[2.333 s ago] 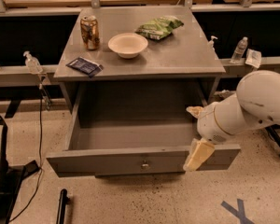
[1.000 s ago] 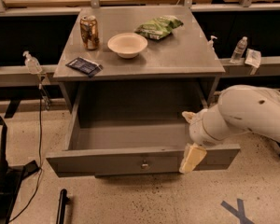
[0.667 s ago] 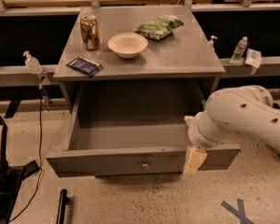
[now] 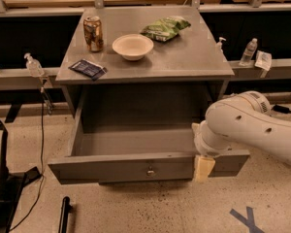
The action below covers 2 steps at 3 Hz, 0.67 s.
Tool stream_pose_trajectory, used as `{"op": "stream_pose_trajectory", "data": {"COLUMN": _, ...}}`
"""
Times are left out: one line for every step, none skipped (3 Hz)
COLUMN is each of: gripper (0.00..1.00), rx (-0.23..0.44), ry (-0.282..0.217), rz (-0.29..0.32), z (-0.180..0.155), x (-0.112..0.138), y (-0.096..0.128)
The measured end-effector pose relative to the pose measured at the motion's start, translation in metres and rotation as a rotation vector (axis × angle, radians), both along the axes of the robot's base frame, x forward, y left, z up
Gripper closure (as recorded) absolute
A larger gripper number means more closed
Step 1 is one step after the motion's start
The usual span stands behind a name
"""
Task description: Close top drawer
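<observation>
The top drawer (image 4: 121, 168) is a wide grey drawer pulled far out of the grey cabinet, its deep boxy interior showing bare. A small round metal knob (image 4: 150, 171) sits at the centre of its long front panel. My gripper (image 4: 202, 165) is at the right part of the front panel, with a cream fingertip (image 4: 203, 169) hanging over the panel's front face. The white arm (image 4: 252, 125) comes in from the right and covers the drawer's right end.
On the cabinet top (image 4: 194, 57) stand a can (image 4: 93, 33), a white bowl (image 4: 132, 46), a green bag (image 4: 165, 28) and a dark packet (image 4: 88, 68). Bottles (image 4: 250, 51) stand on side ledges. Dark equipment (image 4: 0, 188) is on the floor left.
The arm has shifted along the drawer's right front, first a little left, then back right. The drawer stays open at about the same reach.
</observation>
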State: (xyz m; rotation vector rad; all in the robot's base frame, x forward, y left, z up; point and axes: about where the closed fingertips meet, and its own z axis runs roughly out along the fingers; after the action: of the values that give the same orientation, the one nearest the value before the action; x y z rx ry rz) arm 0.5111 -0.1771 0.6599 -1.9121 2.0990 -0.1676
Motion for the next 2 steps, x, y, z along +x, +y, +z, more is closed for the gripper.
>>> {"op": "stream_pose_trajectory", "data": {"gripper": 0.0, "rx": -0.015, "ry": -0.023, "rz": 0.02, "z": -0.002, "x": 0.014, "y": 0.003}}
{"op": "stream_pose_trajectory", "data": {"gripper": 0.0, "rx": -0.019, "ry": -0.049, "rz": 0.03, "z": -0.001, "x": 0.037, "y": 0.013}}
